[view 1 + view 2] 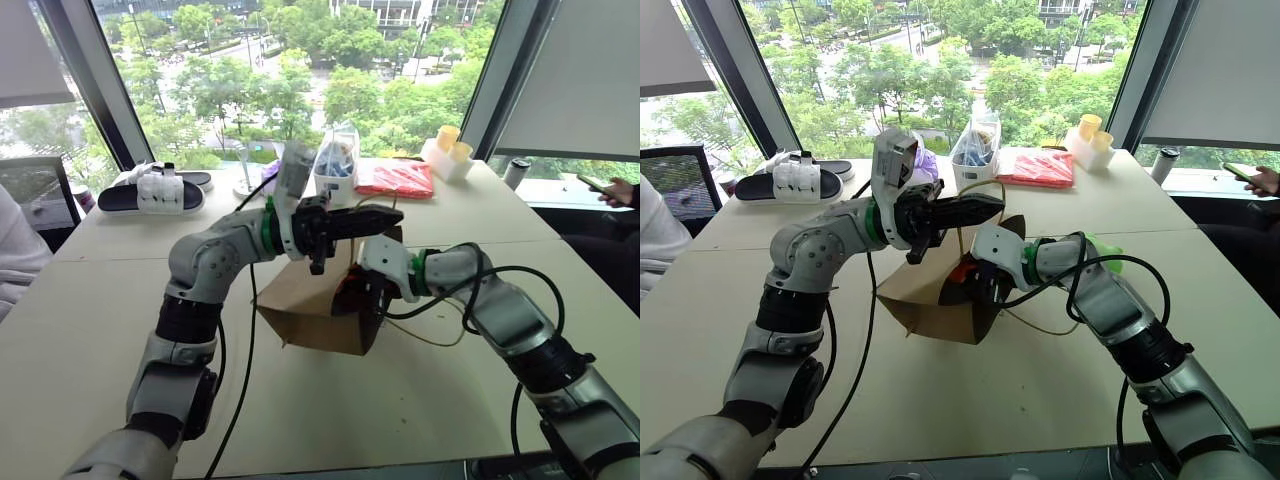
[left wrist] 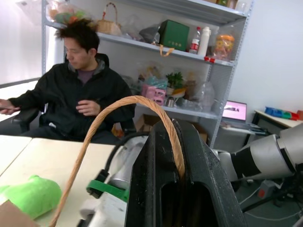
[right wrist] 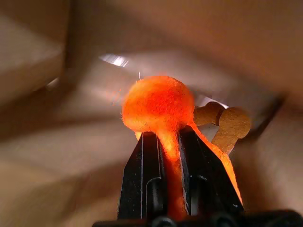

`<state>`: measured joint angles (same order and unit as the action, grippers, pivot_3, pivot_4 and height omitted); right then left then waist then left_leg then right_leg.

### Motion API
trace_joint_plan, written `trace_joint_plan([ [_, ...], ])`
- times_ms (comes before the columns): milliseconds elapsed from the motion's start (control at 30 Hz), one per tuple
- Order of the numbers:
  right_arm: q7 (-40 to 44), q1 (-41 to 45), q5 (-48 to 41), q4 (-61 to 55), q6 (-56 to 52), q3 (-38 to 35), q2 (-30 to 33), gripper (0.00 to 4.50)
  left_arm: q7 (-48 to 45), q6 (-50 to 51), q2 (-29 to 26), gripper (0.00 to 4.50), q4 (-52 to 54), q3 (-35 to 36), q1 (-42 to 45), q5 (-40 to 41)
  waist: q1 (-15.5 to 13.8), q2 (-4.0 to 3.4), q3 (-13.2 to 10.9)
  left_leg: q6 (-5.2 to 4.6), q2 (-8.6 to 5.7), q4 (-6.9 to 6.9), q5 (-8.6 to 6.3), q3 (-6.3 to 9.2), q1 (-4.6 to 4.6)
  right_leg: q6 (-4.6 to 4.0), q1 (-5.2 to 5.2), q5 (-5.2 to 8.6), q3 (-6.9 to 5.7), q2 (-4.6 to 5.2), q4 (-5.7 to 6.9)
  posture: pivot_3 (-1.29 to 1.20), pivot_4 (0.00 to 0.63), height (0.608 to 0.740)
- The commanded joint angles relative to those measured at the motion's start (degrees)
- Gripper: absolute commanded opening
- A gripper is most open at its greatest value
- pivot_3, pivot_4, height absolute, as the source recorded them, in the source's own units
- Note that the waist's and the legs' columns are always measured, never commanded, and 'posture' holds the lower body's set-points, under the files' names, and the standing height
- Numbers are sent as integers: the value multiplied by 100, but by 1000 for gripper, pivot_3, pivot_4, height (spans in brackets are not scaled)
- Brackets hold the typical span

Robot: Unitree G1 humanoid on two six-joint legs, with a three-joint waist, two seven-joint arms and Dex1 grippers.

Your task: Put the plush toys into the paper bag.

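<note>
Left gripper (image 1: 992,208): jaws clamp the paper bag (image 1: 930,300) handle (image 2: 128,106). Right wrist view: right gripper (image 3: 166,142) jaws grip the orange toy (image 3: 158,104) inside the bag. Green toy (image 1: 1105,245) lies beside the bag.

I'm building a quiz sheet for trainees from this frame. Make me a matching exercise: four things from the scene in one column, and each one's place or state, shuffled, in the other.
Things:
1. orange plush toy
2. light green plush toy
3. tan twisted-cord handle
4. red flat plastic packet

Places or states:
A. lying at the table's far side
B. pinched by the left gripper
C. on the table beside the brown paper bag
D. clamped in the right gripper, inside the bag

Pairs: 1-D, 2-C, 3-B, 4-A
</note>
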<state>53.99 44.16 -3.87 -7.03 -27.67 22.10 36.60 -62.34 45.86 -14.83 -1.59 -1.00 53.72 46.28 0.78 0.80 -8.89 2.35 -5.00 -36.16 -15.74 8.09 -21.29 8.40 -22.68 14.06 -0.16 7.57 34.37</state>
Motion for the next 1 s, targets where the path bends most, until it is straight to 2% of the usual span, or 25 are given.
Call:
trace_joint_plan([
  [33, 73, 271, 148, 63, 214, 41, -203, 14, -3, -153, -13, 0, 261, -123, -81, -103, 0, 0, 0, 0, -1, 0, 0, 0, -1, 0, 0, 0, 0, 0, 0, 0, 150, 740],
  [167, 17, 234, 413, 336, 493, 273, -487, 14, 141, -162, 72, 0, 293, -62, -114, -60, 5, 0, 0, 1, 0, 1, 0, 2, 0, 0, -1, 0, 0, 0, 1, 0, 150, 740],
  [233, 11, 182, 480, 364, 515, 236, -485, 940, 180, -175, 69, 0, 288, -46, -112, -71, -1, 0, 0, 1, -1, 0, 0, 2, 0, 0, -2, -1, 0, 0, 2, 0, 150, 740],
  [267, 18, 153, 481, 333, 515, 188, -462, 1219, 195, -194, 59, 0, 270, -36, -108, -88, -2, 0, 0, 1, -1, 0, 1, 2, -1, 0, -2, -1, 0, 0, 2, 0, 150, 740],
  [467, -117, -137, 225, -287, 200, -501, -266, 4329, 328, -288, 70, 0, 156, 24, -66, -118, -6, 0, 0, 1, -1, 1, 0, 3, -1, 0, -2, -1, 0, 0, 1, 0, 150, 740],
  [500, -137, -272, -71, -583, -108, -850, -256, 4466, 340, -295, 65, 0, 140, 37, -63, -116, -7, 0, 0, 1, -1, 1, 0, 2, -1, 0, -3, -1, 0, 0, 1, 0, 150, 740],
  [667, -239, -1051, -1961, -1877, -2143, -2952, -214, 4466, 316, -348, 22, 0, 51, 66, -60, -133, -32, 1, 0, 0, -1, 1, 0, 12, -4, -1, 1, -1, 0, 0, -1, 0, 150, 740],
  [767, -552, -1312, -2632, -2147, -2702, -3835, -287, 4466, 308, -368, 18, 0, 24, 56, -54, -132, -39, 1, 1, -3, -3, -1, -2, 12, -2, -1, 9, -1, 0, 1, -5, 0, 150, 740],
  [833, -1058, -1340, -3131, -2057, -2929, -4678, -581, 4466, 306, -378, 31, 0, 18, 49, -67, -135, -15, 1, 1, -8, -2, 0, -4, 11, 0, -3, 9, -2, 1, 0, -5, 0, 150, 740],
  [900, -1980, -1211, -2939, -1587, -2578, -5324, -920, 4466, 292, -371, 47, 0, 28, 26, -99, -135, -6, -1, 2, -27, 0, 1, -15, 8, 4, -4, 7, -3, 3, -1, 0, 0, 150, 740],
  [933, -2488, -1141, -2562, -1289, -2330, -5353, -987, 4466, 282, -365, 50, 0, 38, 9, -118, -141, -11, -3, 3, -26, 1, 1, -14, 8, 7, -5, 7, -4, 3, -1, 4, 0, 150, 740],
  [1000, -3189, -1142, -1665, -769, -1856, -4831, -871, 4466, 259, -346, 46, 0, 63, -22, -153, -155, -16, -4, 5, -25, -2, 0, -14, 4, 8, -6, 6, -4, 5, 0, 9, 0, 150, 740],
])
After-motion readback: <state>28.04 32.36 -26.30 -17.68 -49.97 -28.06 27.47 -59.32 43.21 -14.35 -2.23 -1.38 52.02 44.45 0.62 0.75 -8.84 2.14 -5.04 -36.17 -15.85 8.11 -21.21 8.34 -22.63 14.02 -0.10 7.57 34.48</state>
